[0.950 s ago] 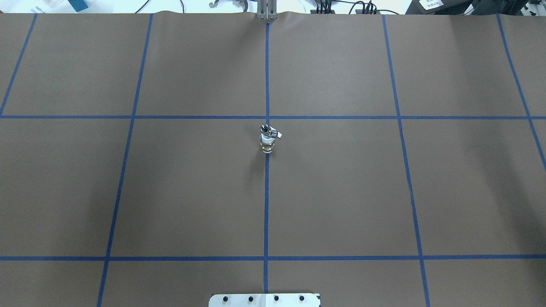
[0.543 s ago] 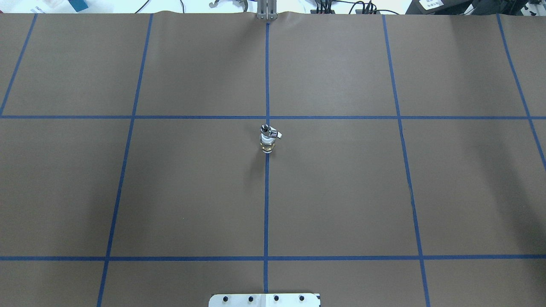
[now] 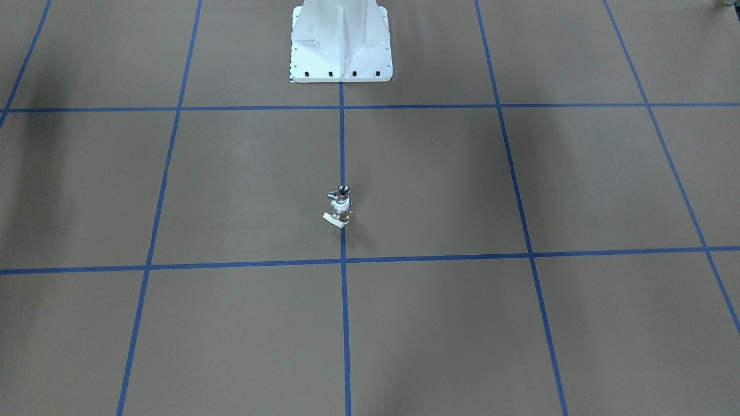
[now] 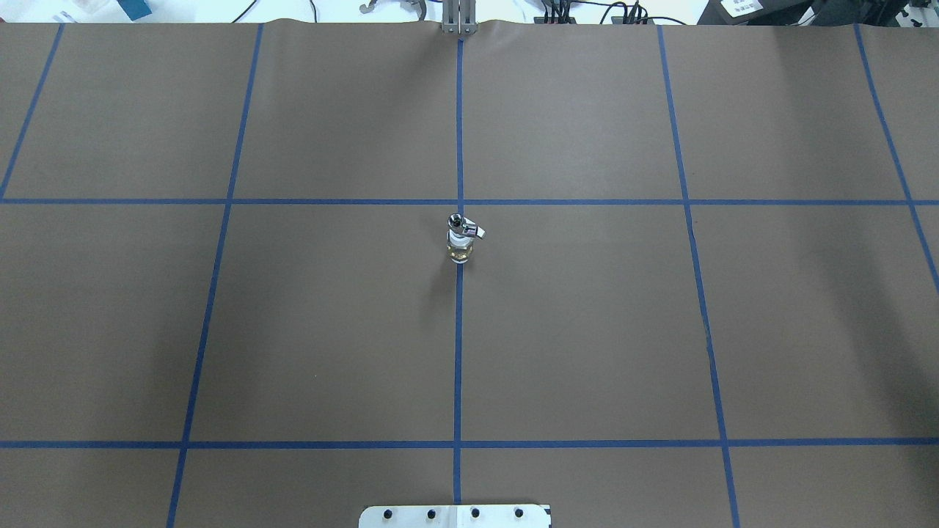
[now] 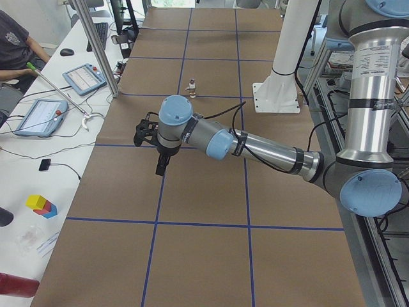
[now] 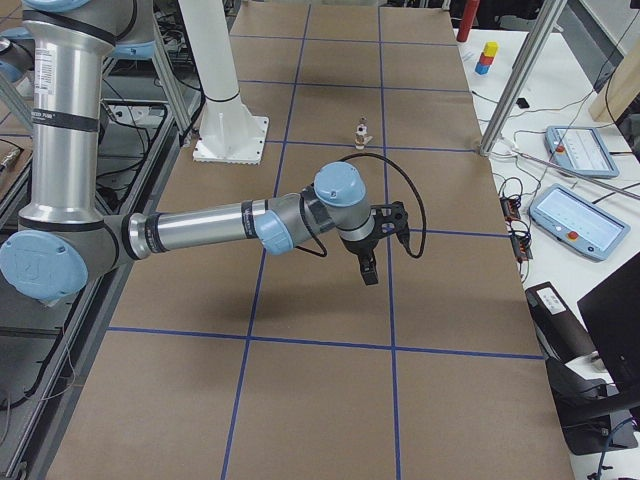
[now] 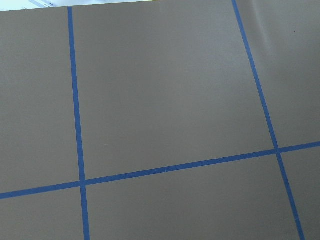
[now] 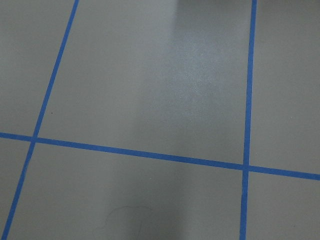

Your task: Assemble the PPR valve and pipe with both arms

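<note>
A small valve (image 4: 461, 238) with a chrome top, a white collar and a brass-coloured base stands upright on the middle blue line (image 3: 340, 208). It is small but can be told from a bare pipe. It also shows far off as the valve (image 5: 191, 86) and the valve (image 6: 362, 129) in the side views. The left arm's gripper (image 5: 160, 169) hangs over the brown paper, well short of it. The right arm's gripper (image 6: 369, 272) hangs likewise on the other side. Both are open. Both wrist views show only paper and tape lines.
The white bolted pedestal (image 3: 341, 46) stands at the robot's edge of the table. A metal post (image 5: 96, 48) rises at the far edge. Tablets (image 5: 39, 116), cables and a seated person (image 5: 13, 45) are on the side desk.
</note>
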Robot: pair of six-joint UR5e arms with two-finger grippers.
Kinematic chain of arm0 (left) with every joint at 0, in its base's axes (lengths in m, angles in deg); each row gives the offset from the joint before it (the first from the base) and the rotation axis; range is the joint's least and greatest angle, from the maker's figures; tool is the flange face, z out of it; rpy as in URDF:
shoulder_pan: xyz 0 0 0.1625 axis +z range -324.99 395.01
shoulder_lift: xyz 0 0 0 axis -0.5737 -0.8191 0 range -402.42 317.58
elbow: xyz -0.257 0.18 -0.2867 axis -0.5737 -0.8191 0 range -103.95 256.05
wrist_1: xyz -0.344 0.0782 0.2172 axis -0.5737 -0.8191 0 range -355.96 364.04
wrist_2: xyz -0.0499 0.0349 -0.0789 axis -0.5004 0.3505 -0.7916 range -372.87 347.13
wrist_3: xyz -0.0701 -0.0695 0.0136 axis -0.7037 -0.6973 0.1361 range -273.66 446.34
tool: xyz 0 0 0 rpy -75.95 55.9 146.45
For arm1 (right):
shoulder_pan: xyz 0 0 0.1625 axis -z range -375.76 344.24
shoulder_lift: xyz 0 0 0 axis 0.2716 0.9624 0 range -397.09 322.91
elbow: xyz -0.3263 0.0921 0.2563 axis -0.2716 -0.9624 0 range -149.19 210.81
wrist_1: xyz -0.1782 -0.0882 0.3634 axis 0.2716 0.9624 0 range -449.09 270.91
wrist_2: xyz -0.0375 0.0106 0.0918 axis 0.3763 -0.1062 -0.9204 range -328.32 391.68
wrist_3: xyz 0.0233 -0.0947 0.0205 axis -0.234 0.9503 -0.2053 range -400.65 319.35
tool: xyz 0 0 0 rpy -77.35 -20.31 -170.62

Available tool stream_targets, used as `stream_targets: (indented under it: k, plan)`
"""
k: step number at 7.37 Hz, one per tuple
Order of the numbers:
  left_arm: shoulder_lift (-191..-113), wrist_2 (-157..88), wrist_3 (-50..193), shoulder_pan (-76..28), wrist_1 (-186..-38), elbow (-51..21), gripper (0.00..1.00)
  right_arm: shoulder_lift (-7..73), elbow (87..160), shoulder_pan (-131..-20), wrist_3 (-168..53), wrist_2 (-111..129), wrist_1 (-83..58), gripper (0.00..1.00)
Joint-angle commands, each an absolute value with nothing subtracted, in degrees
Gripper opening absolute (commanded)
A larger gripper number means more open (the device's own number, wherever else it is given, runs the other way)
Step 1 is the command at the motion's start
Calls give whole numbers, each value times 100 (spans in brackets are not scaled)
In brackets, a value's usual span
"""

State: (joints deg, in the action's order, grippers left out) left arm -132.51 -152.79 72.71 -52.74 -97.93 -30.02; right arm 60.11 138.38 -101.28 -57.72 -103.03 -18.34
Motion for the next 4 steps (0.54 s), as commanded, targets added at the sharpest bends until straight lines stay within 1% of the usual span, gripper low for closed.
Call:
stream_targets:
  k: [1, 4]
  plan:
    - [-13251, -15279, 7280, -5271, -9800, -3004, 100, 6021, 13830, -10128, -5770, -10280, -1834, 100]
    - [-13242, -15279, 7280, -5271, -9800, -3039, 100, 6021, 13830, -10136, -5770, -10183, -1834, 100]
